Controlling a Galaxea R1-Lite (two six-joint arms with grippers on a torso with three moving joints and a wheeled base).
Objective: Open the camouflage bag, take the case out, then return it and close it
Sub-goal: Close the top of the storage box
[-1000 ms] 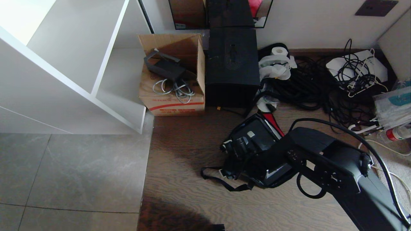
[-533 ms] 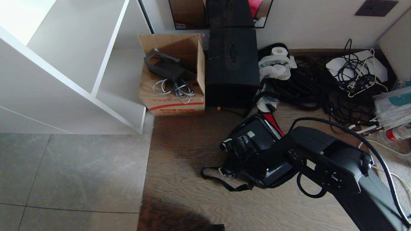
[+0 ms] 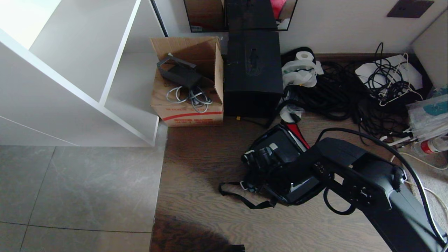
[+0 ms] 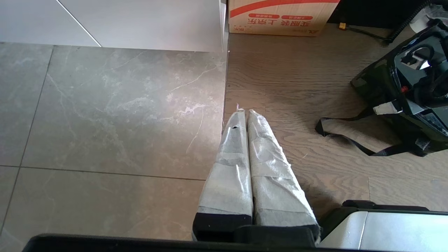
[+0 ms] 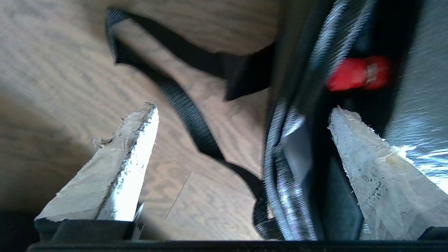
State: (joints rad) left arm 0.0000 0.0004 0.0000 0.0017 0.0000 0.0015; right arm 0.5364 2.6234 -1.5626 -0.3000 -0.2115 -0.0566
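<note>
Head view: the bag (image 3: 276, 154) is seen lying on the wooden floor (image 3: 196, 164), below the black box (image 3: 252, 70) and the carton (image 3: 189, 87) that stand by the wall, with its strap (image 3: 241, 197) trailing toward the near side. A strip of red lining shows at its far edge, so the lid is judged to be at least partly unzipped; whether the case is inside cannot be told, since much of the bag is covered by the arm.

The right gripper (image 5: 241, 140) is set low over the left edge of the bag. Its jaws are spread wide and nothing is held: in the right wrist view one finger (image 5: 115, 168) stands over bare floor beside the strap and the other (image 5: 371, 164) over the bag's rim, near a small red tab (image 5: 358, 73). The left gripper (image 4: 246, 140) hangs parked over the seam between tile and wood, well apart from the bag, with its jaws pressed together and empty.

The step in hand is judged to be the opening or closing of the bag at its rim. For the next move, the jaws would need to be lowered and closed on the rim or the tab, clear of the strap.
</note>
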